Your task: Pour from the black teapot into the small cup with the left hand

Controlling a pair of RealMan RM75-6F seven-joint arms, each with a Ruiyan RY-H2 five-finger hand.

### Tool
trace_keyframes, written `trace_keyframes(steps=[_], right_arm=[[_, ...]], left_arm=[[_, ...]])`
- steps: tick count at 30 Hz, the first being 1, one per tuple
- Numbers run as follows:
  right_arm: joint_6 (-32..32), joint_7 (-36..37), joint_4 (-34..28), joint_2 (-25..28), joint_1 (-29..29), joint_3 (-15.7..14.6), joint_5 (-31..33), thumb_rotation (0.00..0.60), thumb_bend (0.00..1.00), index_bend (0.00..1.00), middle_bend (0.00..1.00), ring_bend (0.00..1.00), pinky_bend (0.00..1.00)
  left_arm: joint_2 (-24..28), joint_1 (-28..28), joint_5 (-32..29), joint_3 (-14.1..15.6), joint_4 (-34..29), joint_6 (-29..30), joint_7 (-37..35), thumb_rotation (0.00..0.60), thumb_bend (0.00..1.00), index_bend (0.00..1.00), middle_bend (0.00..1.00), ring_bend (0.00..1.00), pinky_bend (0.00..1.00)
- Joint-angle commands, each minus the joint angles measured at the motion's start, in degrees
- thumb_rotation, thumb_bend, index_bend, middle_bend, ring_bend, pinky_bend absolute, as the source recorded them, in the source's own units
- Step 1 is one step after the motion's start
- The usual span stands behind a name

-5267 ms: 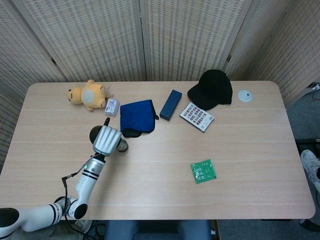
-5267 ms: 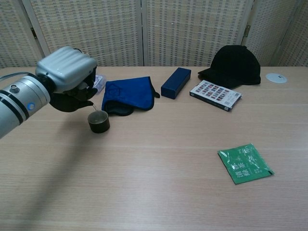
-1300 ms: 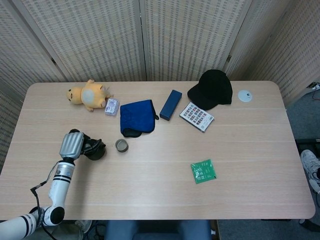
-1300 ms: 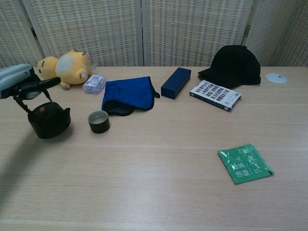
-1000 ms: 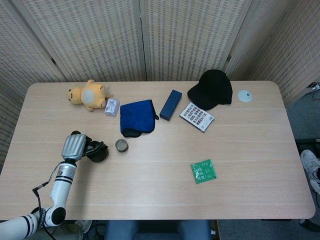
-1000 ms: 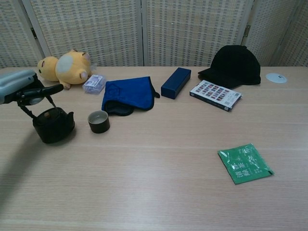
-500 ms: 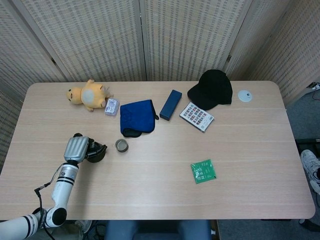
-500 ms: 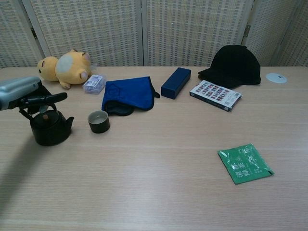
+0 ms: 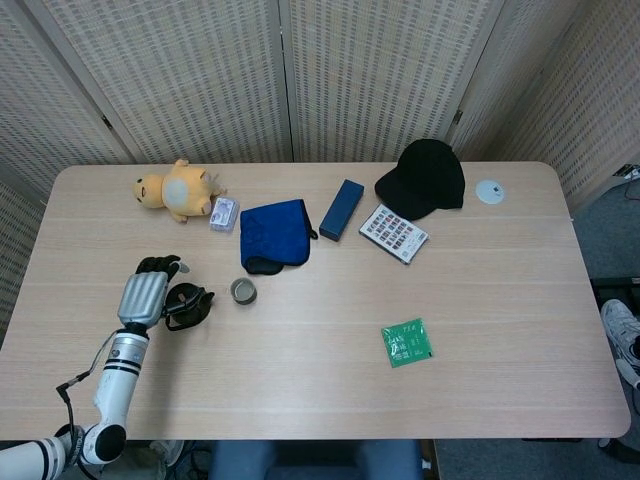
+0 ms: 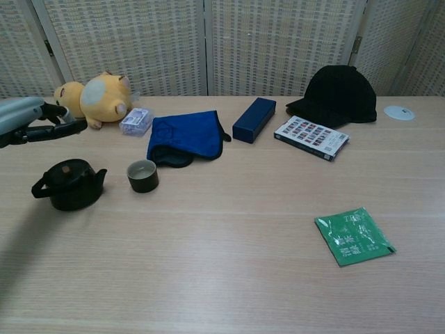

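Note:
The black teapot (image 10: 69, 185) stands upright on the table at the left, its handle folded down to its left; in the head view the teapot (image 9: 188, 304) shows beside the hand. The small dark cup (image 10: 142, 176) stands just right of it, also seen as the cup (image 9: 242, 291) from above. My left hand (image 10: 31, 123) hovers above and left of the teapot, fingers bent and thumb held apart, holding nothing. From above, the left hand (image 9: 145, 294) lies just left of the pot. My right hand does not appear in either view.
A blue cloth (image 10: 185, 137), a yellow plush toy (image 10: 90, 99), a small packet (image 10: 135, 120), a blue box (image 10: 254, 119), a card sheet (image 10: 311, 138), a black cap (image 10: 339, 94) and a white disc (image 10: 399, 112) lie along the back. A green sachet (image 10: 353, 236) sits front right.
My left hand set the teapot down left of the cup, let go of its handle, opened and moved off to the left. The handle dropped to the side.

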Motion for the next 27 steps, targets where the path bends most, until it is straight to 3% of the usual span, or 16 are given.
trace_keyframes(steps=[1,13,16,18,27], right_arm=[[-0.2,0.1,0.1,0.0,0.1,0.0,0.1,0.6,0.14,0.11,0.16,0.07,0.1],[-3.7,0.9,-0.1,0.4,3.0,-2.0,-5.1,0.6,0.14,0.11,0.16,0.07,0.1],[-4.9,1.1,-0.4,0.3,4.1,-2.8,-7.2,0.6,0.14,0.11,0.16,0.07,0.1],[-5.4,0.8,-0.5,0.1,4.7,-3.2,-8.0,0.6,0.14,0.11,0.16,0.07,0.1],[-6.1,-0.8,-1.6,-0.6,6.2,-4.5,-11.0,0.6,0.14,0.11,0.16,0.07,0.1]], left_arm=[[1.8,2.4,2.2,0.4,-2.7,3.3,-2.3,0.139,0.19,0.28,0.16,0.15,0.08],[7.4,11.5,8.2,4.7,-12.1,15.7,-2.3,0.243,0.19,0.28,0.16,0.15,0.08],[8.2,13.3,10.6,6.4,-13.5,17.9,-1.5,0.325,0.19,0.28,0.16,0.15,0.08],[8.6,14.2,12.1,7.1,-14.3,19.1,-1.1,0.349,0.19,0.28,0.16,0.15,0.07],[9.6,18.2,17.8,9.7,-17.6,23.7,-0.2,0.359,0.19,0.28,0.16,0.15,0.07]])
